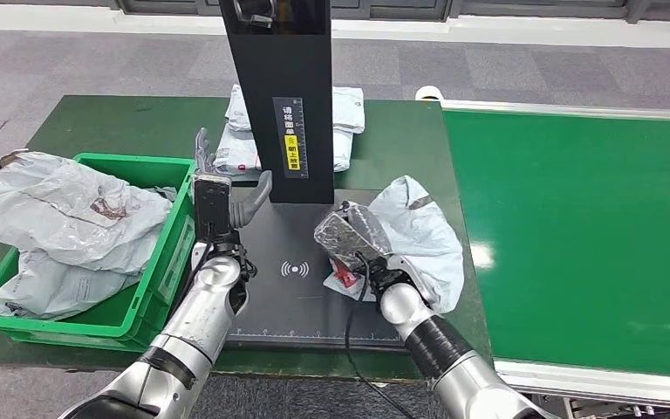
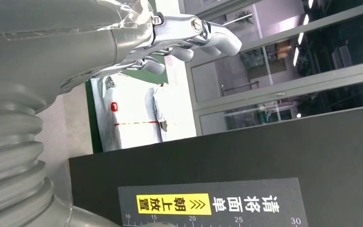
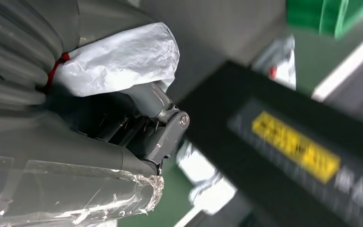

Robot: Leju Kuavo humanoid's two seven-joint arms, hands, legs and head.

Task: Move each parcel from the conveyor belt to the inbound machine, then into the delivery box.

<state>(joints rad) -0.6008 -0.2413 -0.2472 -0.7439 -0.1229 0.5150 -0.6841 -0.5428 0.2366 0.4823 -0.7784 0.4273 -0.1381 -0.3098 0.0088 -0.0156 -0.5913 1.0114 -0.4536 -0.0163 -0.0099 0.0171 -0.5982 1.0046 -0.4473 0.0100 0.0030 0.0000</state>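
Right hand: the right hand sits low over the right side of the inbound machine's dark plate, its fingers closed round a grey plastic parcel. The wrist view shows crinkled grey film bunched against the fingers.
Parcel in hand: it lies partly on the plate's right edge and partly on the green bench beside it, just left of the conveyor belt. A red mark shows on it under the hand.
Left hand: the left hand is raised over the plate's left edge, beside the black post, fingers spread and holding nothing.
Inbound machine: a flat dark plate with a white wave symbol and a ruler along its front edge, and an upright black post carrying a yellow and white label.
Delivery box: a green crate at the left of the bench, a little way off the plate's left side, with grey parcels heaped in it and spilling over its far left rim.
Behind the post: more pale parcels stacked on the bench.
Belt: green, with a white frame, running along the right side of the bench.
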